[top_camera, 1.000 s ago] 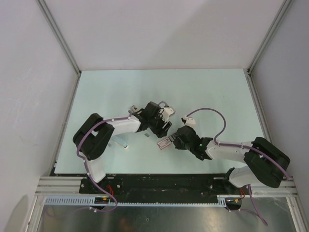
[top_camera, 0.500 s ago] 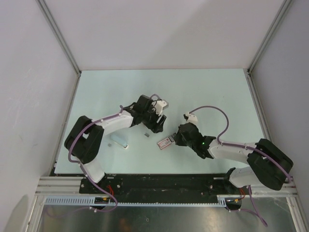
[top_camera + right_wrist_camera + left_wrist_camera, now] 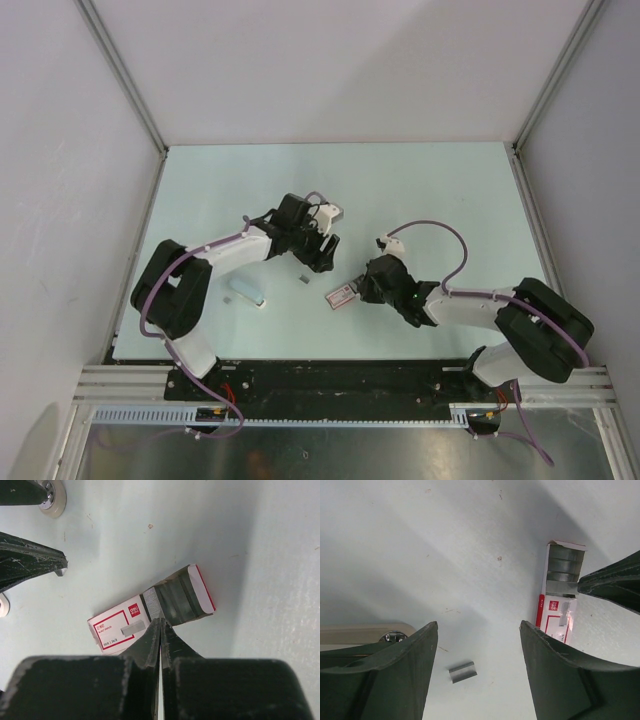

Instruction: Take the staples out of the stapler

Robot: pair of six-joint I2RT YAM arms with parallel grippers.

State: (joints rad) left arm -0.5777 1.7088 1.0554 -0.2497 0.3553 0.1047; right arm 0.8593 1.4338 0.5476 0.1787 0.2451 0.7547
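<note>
The stapler [image 3: 245, 293] lies dark on the table, under my left gripper; its beige edge with a metal rivet [image 3: 367, 632] shows at the left of the left wrist view. A short loose strip of staples [image 3: 462, 672] lies on the table between the fingers of my open left gripper [image 3: 479, 630], untouched. My right gripper [image 3: 161, 622] is shut, its tips resting on an open red-and-white staple box [image 3: 117, 625] where the grey staples [image 3: 175, 597] show. In the top view the left gripper [image 3: 318, 252] and right gripper [image 3: 362, 291] flank the box [image 3: 342, 294].
Grey walls with metal rails enclose the pale green table [image 3: 430, 190]. My left gripper's finger [image 3: 27, 560] reaches into the right wrist view at the left. A chrome round part [image 3: 52, 500] sits at that view's top left. Purple cables loop above both arms.
My left arm has drawn back to the left and away from the box, leaving the staple strip on the table. My right gripper has closed fully over the staple box.
</note>
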